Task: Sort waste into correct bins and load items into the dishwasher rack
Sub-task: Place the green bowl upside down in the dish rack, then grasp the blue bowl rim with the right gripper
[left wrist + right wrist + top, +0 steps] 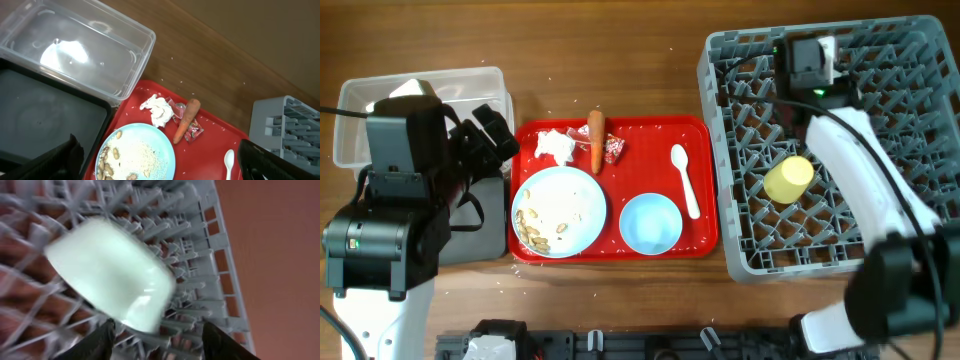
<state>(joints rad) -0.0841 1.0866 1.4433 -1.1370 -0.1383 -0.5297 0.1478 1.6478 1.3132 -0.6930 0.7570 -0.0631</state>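
The cup (788, 180) lies on its side in the rack (740, 240), so I think that bit is done. The right gripper (159, 327) hangs over it with its jaws apart and nothing in them, and the cup is not between them. The left gripper (159, 150) is wide open too, and empty, up above the tub and black tray.

On the red tray the tissue (157, 110), the carrot (186, 120) and the wrapper (194, 131) sit close together. Next to them is the plate (150, 142) with crumbs (137, 157) on it. The bowl (651, 222) and spoon (684, 180) wait there as well. The tub (145, 40) and black tray (45, 115) are just beside the red tray.

I think the spoon or bowl comes next. The right gripper would have to go down onto one of them, close softly on it alone, then carry it to the rack
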